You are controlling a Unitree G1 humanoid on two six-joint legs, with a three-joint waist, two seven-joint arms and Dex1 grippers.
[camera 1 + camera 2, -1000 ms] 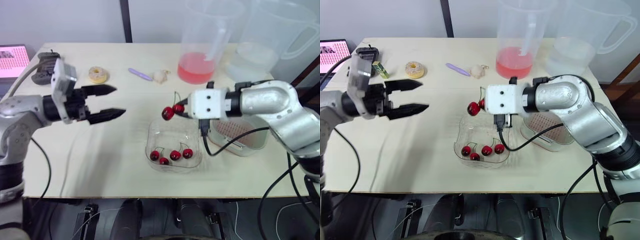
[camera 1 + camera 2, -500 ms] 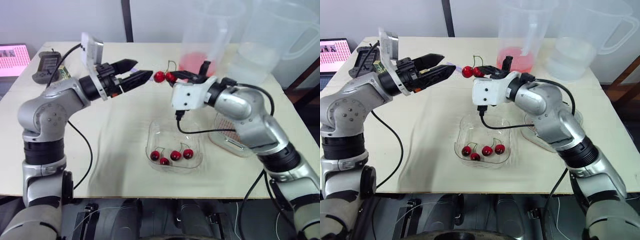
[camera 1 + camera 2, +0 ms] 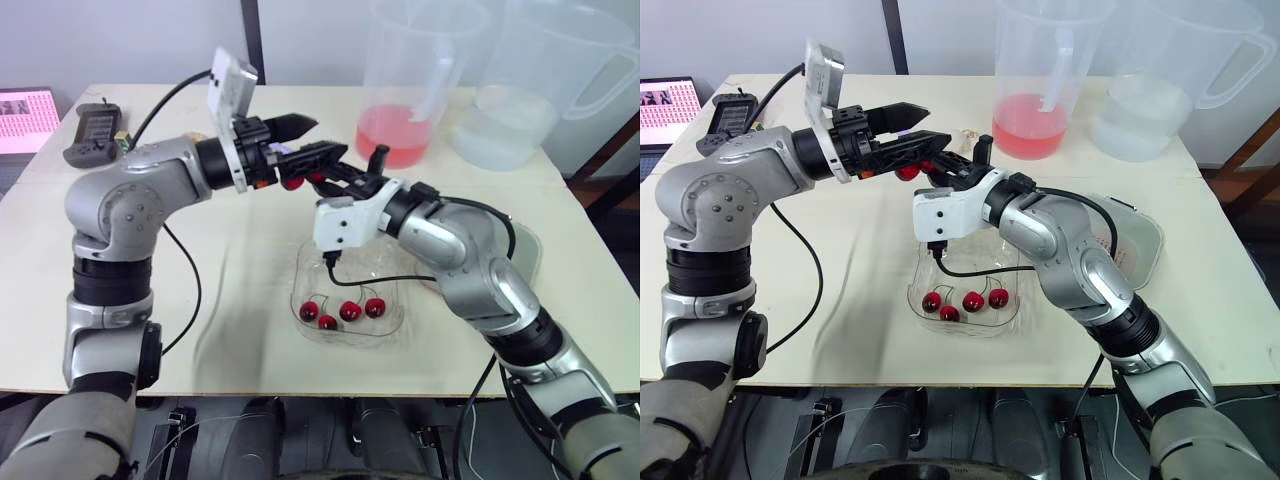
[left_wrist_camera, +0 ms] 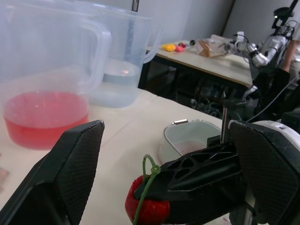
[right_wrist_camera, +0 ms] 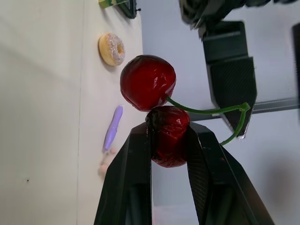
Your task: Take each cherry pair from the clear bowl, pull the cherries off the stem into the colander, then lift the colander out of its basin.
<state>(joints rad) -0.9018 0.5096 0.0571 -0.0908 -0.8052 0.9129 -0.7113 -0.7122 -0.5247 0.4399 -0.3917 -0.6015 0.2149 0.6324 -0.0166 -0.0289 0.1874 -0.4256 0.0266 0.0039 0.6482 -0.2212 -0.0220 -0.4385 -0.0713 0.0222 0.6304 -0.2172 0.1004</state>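
My right gripper (image 5: 168, 126) is shut on one dark red cherry (image 5: 168, 135) of a cherry pair (image 3: 300, 181), held in the air above the table behind the clear bowl (image 3: 300, 268). The other cherry (image 5: 147, 82) hangs free on the green stem (image 5: 211, 111). My left gripper (image 3: 330, 137) is open, and in the left wrist view the cherry (image 4: 147, 207) lies between its fingers (image 4: 70, 159) without touching them. Two more cherry pairs (image 3: 345, 310) lie in the bowl. The pink colander in its white basin (image 3: 1135, 240) stands to the right, partly behind my right arm.
A jug of pink liquid (image 3: 400, 135) and a clear jug of water (image 3: 515, 115) stand at the back right. A doughnut (image 5: 112, 49) and a purple object (image 5: 111, 129) lie at the back of the table. A black remote (image 3: 90, 132) and a screen (image 3: 25, 110) are far left.
My left gripper has reached further right, so its open fingers now flank the held cherries. My right gripper has brought the pair to the left, toward it.
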